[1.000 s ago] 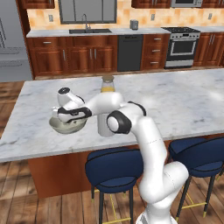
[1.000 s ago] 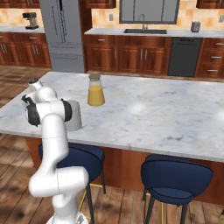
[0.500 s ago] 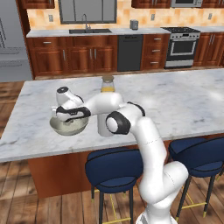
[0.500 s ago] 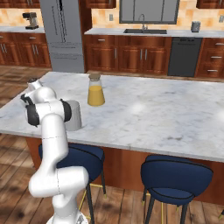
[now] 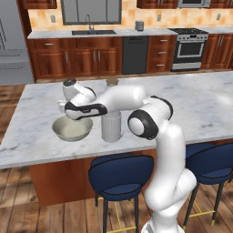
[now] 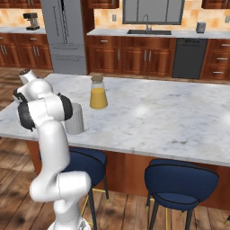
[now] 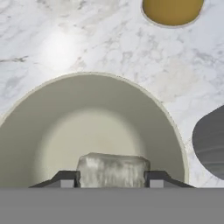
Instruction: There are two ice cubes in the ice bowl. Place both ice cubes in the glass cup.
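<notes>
Gripper (image 7: 113,179) pinching clear greyish ice cube (image 7: 113,170) between both tips, above ice bowl (image 7: 52,113) | glass cup (image 5: 111,127) just beside bowl | advice: lift clear of rim, carry level over cup mouth, release low to avoid bounce.

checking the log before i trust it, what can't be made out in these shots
- Second ice cube: the hand view has one clear greyish ice cube between the tool's tips; whether another lies under it in the ice bowl is hidden.
- Tool in the left base view: the hand covers the fingers over the bowl.
- Glass cup interior: in the left base view the forearm crosses its mouth; in the hand view the edge cuts it off.
- Ice bowl in the right base view: behind the arm.
</notes>
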